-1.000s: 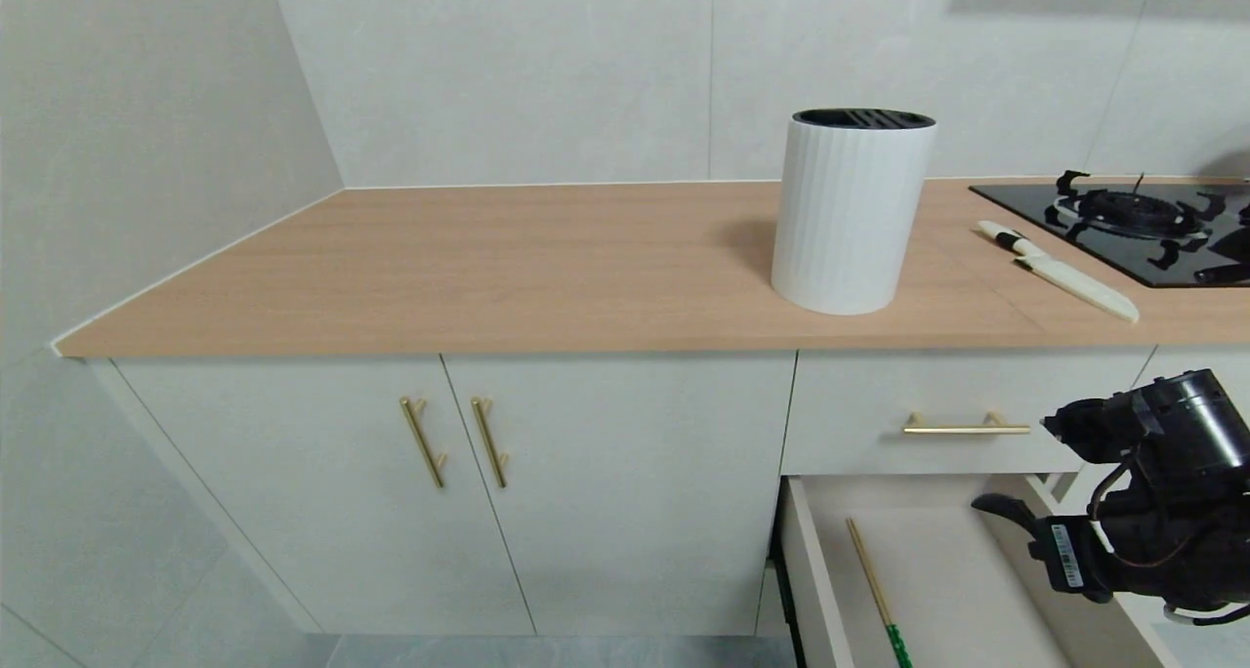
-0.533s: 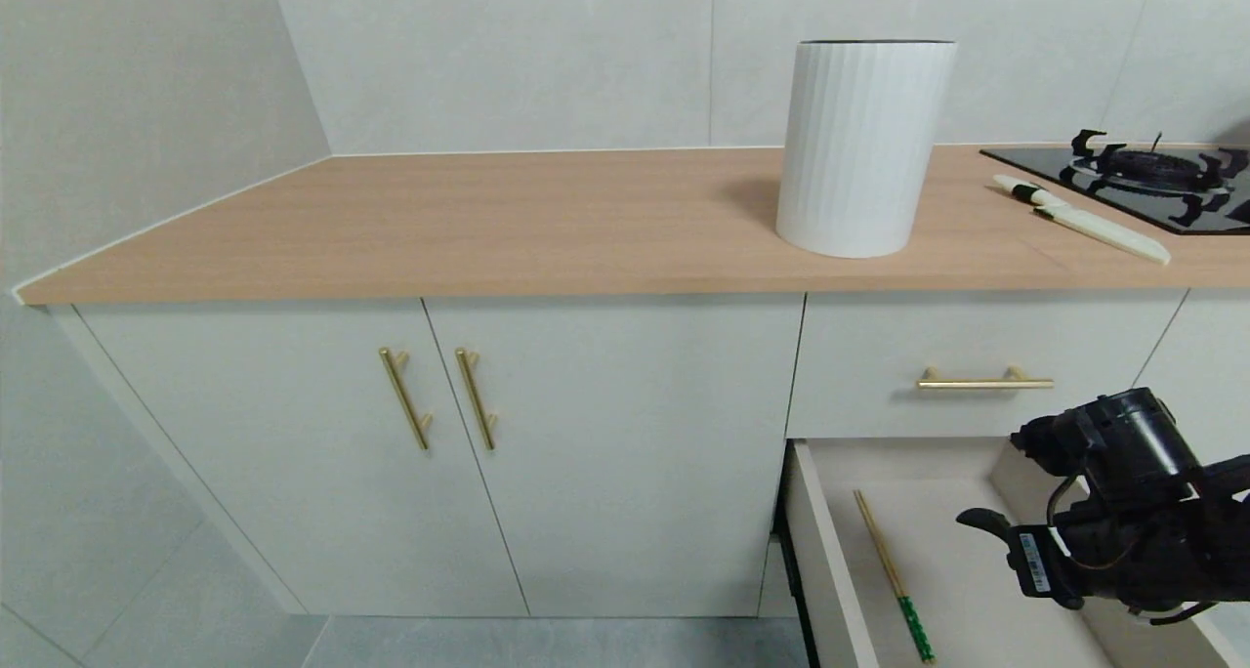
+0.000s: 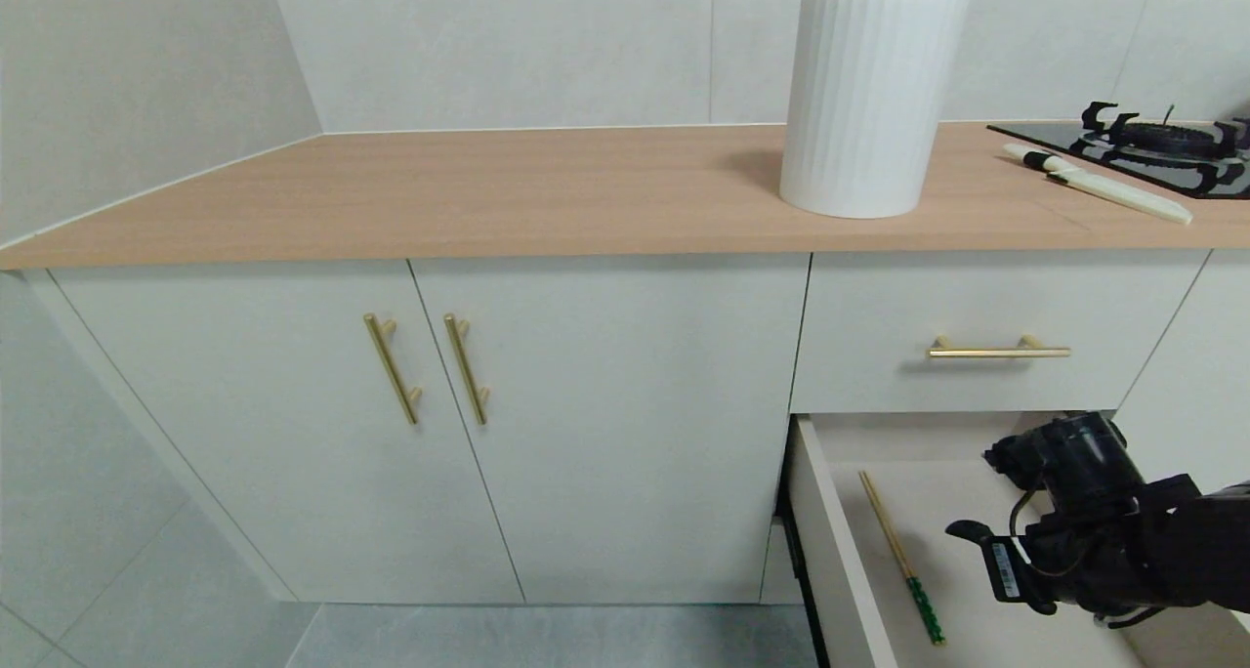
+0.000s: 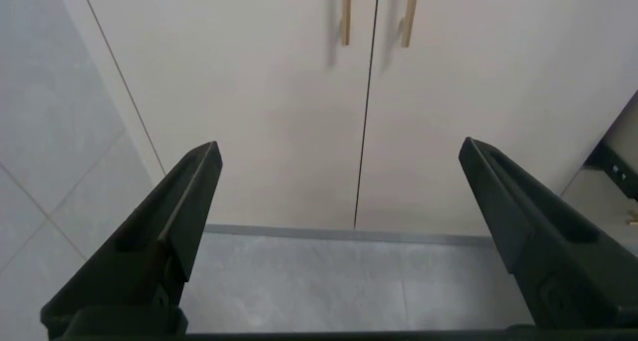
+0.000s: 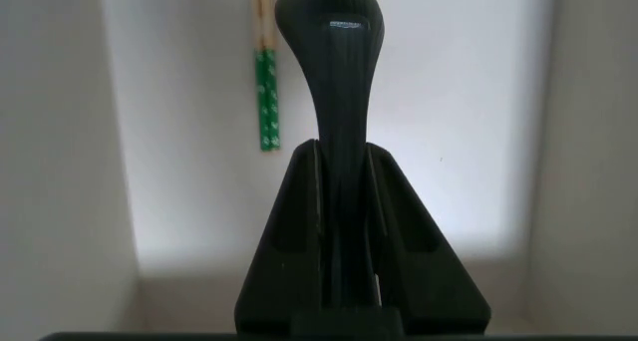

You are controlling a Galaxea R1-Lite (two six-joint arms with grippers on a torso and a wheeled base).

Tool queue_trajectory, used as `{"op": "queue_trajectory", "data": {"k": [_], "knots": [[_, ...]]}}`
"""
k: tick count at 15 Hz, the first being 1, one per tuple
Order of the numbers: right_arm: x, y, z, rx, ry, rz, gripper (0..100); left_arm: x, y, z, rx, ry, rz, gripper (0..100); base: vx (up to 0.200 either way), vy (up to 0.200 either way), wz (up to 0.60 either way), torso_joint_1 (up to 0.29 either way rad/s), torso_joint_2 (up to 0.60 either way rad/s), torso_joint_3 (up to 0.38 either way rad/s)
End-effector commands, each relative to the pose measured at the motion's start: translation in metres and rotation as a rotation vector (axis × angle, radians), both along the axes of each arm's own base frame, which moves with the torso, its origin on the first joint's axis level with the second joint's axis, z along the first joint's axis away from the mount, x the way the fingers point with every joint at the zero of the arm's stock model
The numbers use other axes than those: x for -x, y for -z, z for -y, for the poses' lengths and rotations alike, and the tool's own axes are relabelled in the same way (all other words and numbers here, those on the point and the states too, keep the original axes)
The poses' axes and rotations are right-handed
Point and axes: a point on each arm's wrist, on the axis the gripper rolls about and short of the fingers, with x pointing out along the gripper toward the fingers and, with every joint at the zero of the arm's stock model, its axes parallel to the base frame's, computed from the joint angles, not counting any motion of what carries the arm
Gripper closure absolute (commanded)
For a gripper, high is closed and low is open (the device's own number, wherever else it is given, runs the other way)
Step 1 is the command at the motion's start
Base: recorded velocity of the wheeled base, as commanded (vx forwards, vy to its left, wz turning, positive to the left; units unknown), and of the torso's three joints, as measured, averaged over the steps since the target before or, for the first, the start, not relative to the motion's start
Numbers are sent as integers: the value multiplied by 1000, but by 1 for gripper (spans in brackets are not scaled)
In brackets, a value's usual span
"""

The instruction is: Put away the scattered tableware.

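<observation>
My right gripper point(image 3: 1016, 556) hangs over the open drawer point(image 3: 830, 541), shut on a black spoon-like utensil point(image 5: 329, 42) whose rounded end sticks out past the fingers point(image 5: 384, 196). Green-tipped wooden chopsticks point(image 3: 903, 565) lie on the drawer floor beside the utensil's end; the right wrist view has the chopsticks point(image 5: 265, 82) too. A white knife point(image 3: 1104, 185) lies on the wooden counter to the right of the tall white ribbed holder point(image 3: 872, 102). My left gripper point(image 4: 339, 152) is open, low in front of the cabinet doors point(image 4: 369, 102) and above the floor.
A black gas hob point(image 3: 1162, 146) sits at the counter's far right, behind the knife. A closed drawer with a gold handle point(image 3: 998, 352) is directly above the open one. Double cabinet doors with gold handles point(image 3: 425, 367) stand to the left. Tiled walls meet at the back left.
The head camera has dropped lower, so the whole picture shifted up. My right gripper with the black utensil has moved left, nearer the chopsticks in the drawer.
</observation>
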Motion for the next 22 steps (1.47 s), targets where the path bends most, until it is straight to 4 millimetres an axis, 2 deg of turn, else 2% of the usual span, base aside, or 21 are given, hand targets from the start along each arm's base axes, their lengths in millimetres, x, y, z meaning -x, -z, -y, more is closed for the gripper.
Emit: {"op": "queue_trajectory", "data": {"k": [1,2,9,15,22], "knots": [[-2,5,2,3,7,-17,100,0,0,0,0,-1,-1,0,0,0,0,0,0,0],[-3,7,3,4,14,-18,100,0,0,0,0,-1,-1,0,0,0,0,0,0,0],[-41,84,10,15,37,1,100,0,0,0,0,-1,-1,0,0,0,0,0,0,0],[-50,128,8,51,-30,82,100,0,0,0,0,-1,1,0,0,0,0,0,0,0],[-50,129,8,43,-38,139,100,0,0,0,0,-1,-1,0,0,0,0,0,0,0]]}}
